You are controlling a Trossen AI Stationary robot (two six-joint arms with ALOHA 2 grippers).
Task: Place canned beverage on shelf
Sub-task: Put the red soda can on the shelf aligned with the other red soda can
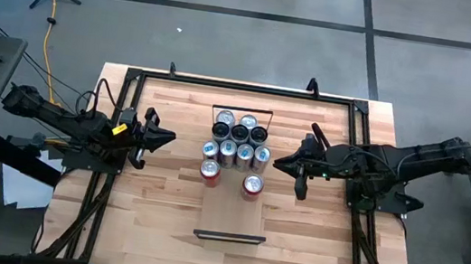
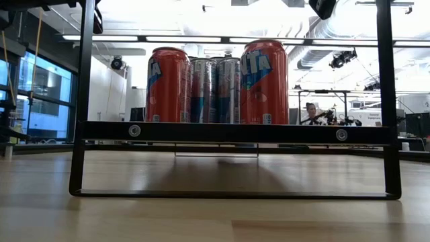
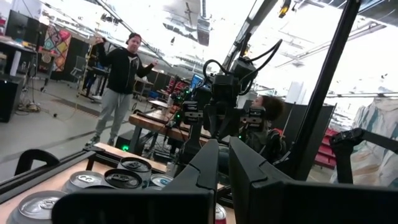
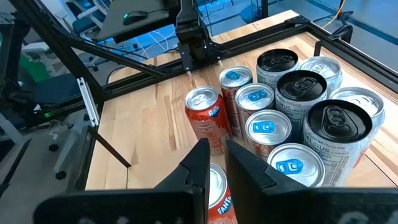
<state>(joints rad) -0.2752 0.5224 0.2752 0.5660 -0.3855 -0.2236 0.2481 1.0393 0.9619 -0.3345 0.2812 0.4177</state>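
Note:
The shelf (image 1: pixel 234 212) is a pale plank raised above the tabletop, with a black rail (image 2: pixel 235 132) at its near end. Several cans stand upright on its far half. Two red ones (image 1: pixel 210 169) (image 1: pixel 252 184) are nearest. Behind them stand blue-topped silver cans (image 1: pixel 235 153) and black-topped cans (image 1: pixel 240 133). My left gripper (image 1: pixel 166 137) hovers left of the cans, shut and holding nothing. My right gripper (image 1: pixel 278 165) hovers to their right, also shut on nothing. In its wrist view one red can (image 4: pixel 217 190) sits below its fingers and the other red can (image 4: pixel 204 115) sits beyond them.
A black metal frame (image 1: pixel 134 73) runs round the tabletop's edges. The shelf's near half (image 1: pixel 234 214) is bare wood. In the room beyond the table a person (image 3: pixel 121 81) stands and another sits (image 3: pixel 268 115).

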